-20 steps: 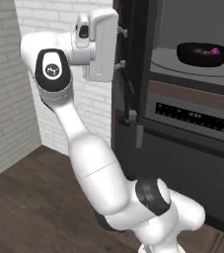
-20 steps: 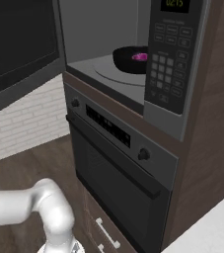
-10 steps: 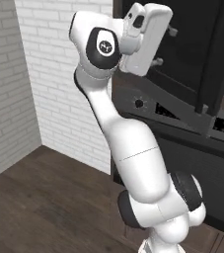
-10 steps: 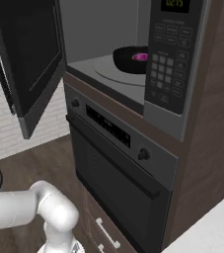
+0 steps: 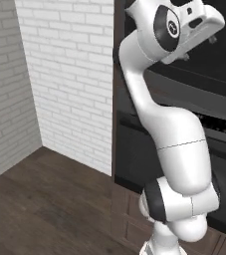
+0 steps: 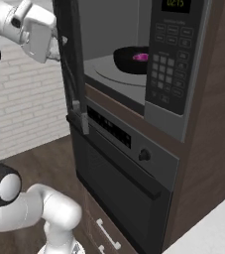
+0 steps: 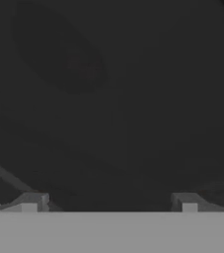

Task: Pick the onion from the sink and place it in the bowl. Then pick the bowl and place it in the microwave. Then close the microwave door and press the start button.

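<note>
The bowl (image 6: 132, 59) sat on the turntable inside the microwave (image 6: 176, 74), the pink onion (image 6: 141, 57) in it. My gripper (image 6: 62, 40), fingers spread and empty, pressed against the outer face of the half-shut door (image 6: 72, 74). I judged the door-closing step underway; next came pushing it fully shut, then reaching the keypad's start button.

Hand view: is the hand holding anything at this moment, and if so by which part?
Nothing is held. The hand is open, its fingertips spread wide with empty space between them, facing the dark glass of the microwave door.
</note>
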